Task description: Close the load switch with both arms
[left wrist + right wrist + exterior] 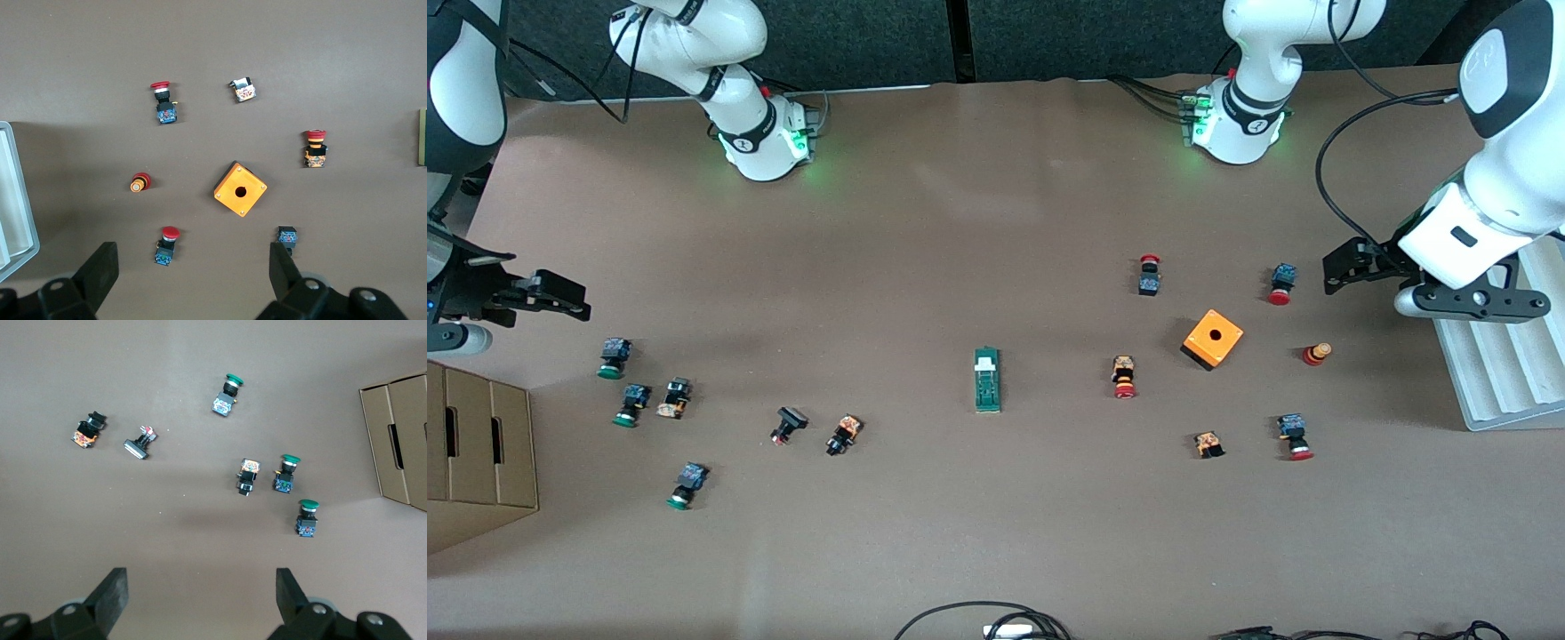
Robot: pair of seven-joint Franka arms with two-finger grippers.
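Observation:
The load switch [987,380], a narrow dark-green block with a white tab at its end toward the robots' bases, lies flat at the middle of the table. Only its edge shows in the left wrist view [423,137]. My left gripper [1334,269] hangs open and empty in the air over the left arm's end of the table, beside a red-capped button [1281,284]; its spread fingers show in the left wrist view [192,270]. My right gripper [569,298] hangs open and empty over the right arm's end, above the green-capped buttons [612,357]; it also shows in the right wrist view [200,593].
An orange cube with a hole [1213,339] and several red-capped buttons lie between the switch and the left gripper. Several green-capped and black buttons lie toward the right arm's end. A cardboard box [480,453] and a white rack [1503,356] stand at the table's ends.

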